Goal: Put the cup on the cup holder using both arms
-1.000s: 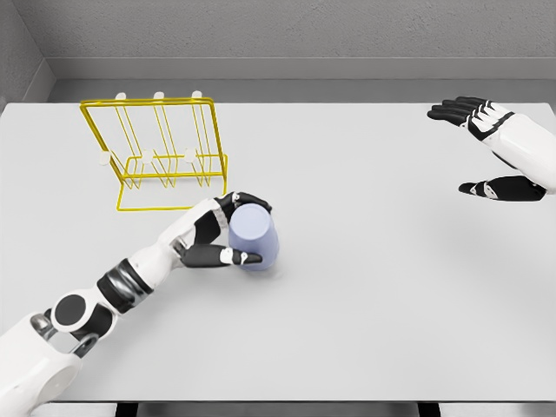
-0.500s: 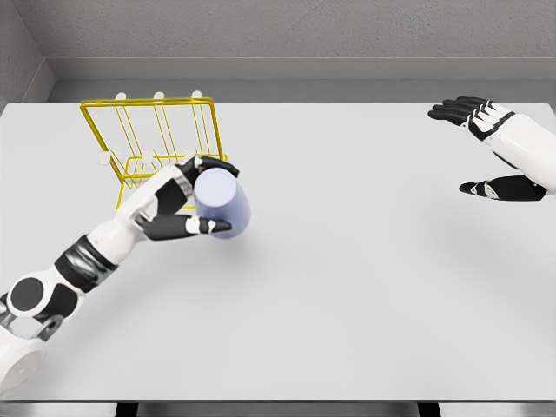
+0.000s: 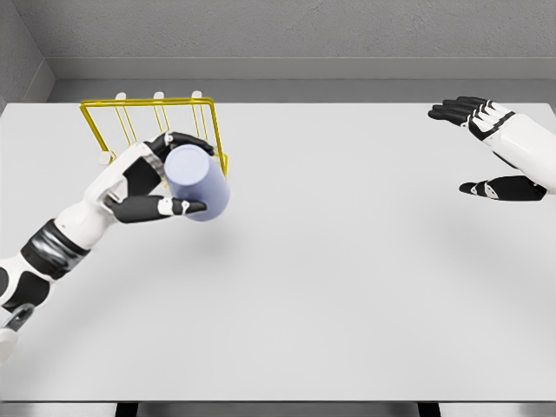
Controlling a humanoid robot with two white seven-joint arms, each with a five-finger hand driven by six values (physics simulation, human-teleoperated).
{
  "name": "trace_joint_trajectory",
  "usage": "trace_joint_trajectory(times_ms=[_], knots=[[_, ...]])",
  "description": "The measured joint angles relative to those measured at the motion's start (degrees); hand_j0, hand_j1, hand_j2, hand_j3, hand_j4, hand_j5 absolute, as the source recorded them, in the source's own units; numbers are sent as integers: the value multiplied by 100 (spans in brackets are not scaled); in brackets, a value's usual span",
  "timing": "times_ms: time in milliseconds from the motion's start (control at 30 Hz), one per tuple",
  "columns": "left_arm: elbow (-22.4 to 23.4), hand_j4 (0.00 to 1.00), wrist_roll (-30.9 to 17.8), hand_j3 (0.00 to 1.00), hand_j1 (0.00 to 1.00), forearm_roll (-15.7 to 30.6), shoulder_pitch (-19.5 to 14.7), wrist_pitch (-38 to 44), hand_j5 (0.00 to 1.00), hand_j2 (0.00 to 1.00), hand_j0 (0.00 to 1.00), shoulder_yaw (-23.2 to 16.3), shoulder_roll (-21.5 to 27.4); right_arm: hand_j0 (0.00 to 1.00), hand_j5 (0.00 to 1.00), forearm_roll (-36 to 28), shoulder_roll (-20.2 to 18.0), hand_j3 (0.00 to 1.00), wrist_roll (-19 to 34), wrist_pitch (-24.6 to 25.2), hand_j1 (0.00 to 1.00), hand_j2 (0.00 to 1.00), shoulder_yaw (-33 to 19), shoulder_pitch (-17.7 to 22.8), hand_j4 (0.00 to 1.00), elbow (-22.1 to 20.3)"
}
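A pale lavender cup (image 3: 197,183) is held in the air, tilted with its flat end toward the camera, in front of the yellow wire cup holder (image 3: 148,117). My left hand (image 3: 170,174) is shut on the cup, fingers over its top and thumb under it. The hand and cup hide the lower right part of the holder. At the far right my right hand (image 3: 488,148) hovers above the table, fingers spread and holding nothing.
The white table (image 3: 347,287) spreads below both arms. A grey wall runs along its back edge. White-tipped pegs stand up along the holder's top rail.
My left hand has lifted the cup off the table and carried it up and to the left, in front of the holder. The right hand has not moved.
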Motion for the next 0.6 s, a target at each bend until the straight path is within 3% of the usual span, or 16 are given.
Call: trace_joint_trajectory(times_ms=[600], knots=[[281, 64, 1, 64, 64, 343, -422, 17, 64, 64, 64, 230, 198, 100, 100, 0, 7, 100, 0, 0, 100, 100, 0, 0, 100, 0]])
